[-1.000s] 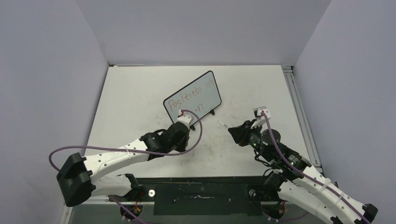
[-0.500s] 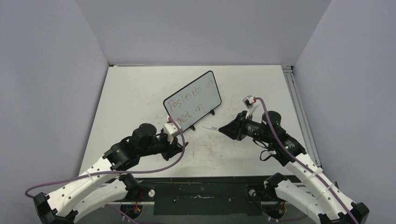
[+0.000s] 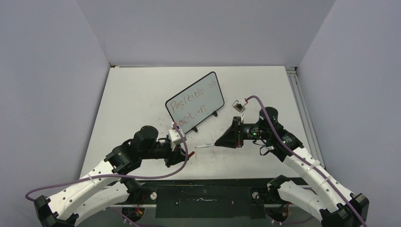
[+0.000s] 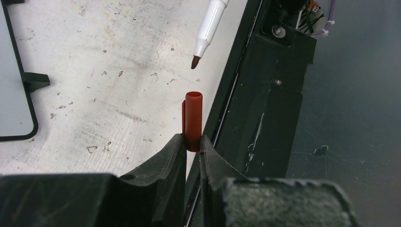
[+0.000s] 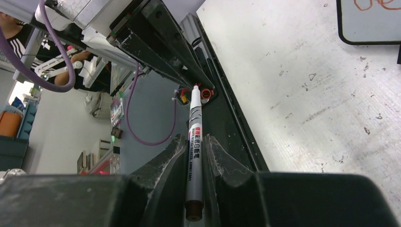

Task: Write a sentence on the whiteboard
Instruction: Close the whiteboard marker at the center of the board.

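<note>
The left claw pinched the red cap. The right claw clamped the uncapped marker, its tip near the cap. The whiteboard stood on the desk, bearing the sentence.

walls: plain pale lavender, three sides | tabletop: white, smudged | light: even

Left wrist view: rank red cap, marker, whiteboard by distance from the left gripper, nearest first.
1. red cap: pinched between the fingers of the left gripper, touching them.
2. marker: just past the cap, upper centre of the view, its tip aimed at the cap's open end with a gap between them.
3. whiteboard: off at the view's left edge, with a corner and one foot showing.
</note>
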